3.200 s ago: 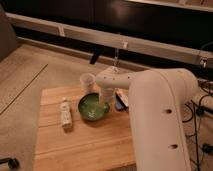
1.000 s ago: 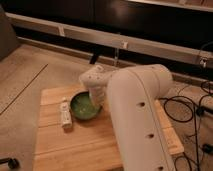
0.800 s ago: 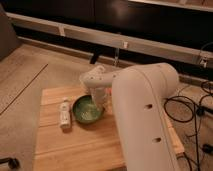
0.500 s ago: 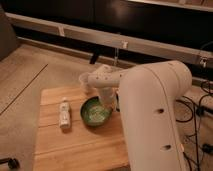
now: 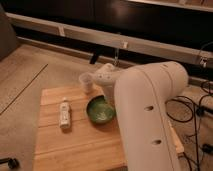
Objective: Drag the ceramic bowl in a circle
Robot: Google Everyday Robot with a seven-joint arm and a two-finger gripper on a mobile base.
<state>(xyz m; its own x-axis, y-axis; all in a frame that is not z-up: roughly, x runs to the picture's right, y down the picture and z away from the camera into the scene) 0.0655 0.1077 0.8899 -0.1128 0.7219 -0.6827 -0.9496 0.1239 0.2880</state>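
The pincer (image 5: 111,100), below the white arm (image 5: 150,115), is clenched on the right rim of the green bowl (image 5: 99,111) on the wooden surface (image 5: 75,145), a small bottle (image 5: 64,112) lying nearby.

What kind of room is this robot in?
Probably a robot test lab, not a kitchen. A white robot arm leans over a wooden table, its gripper shut at the rim of the green bowl, and cables trail on the floor at the right.

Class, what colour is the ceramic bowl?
Green: the ceramic bowl, best seen in camera view; gripper at its rim.
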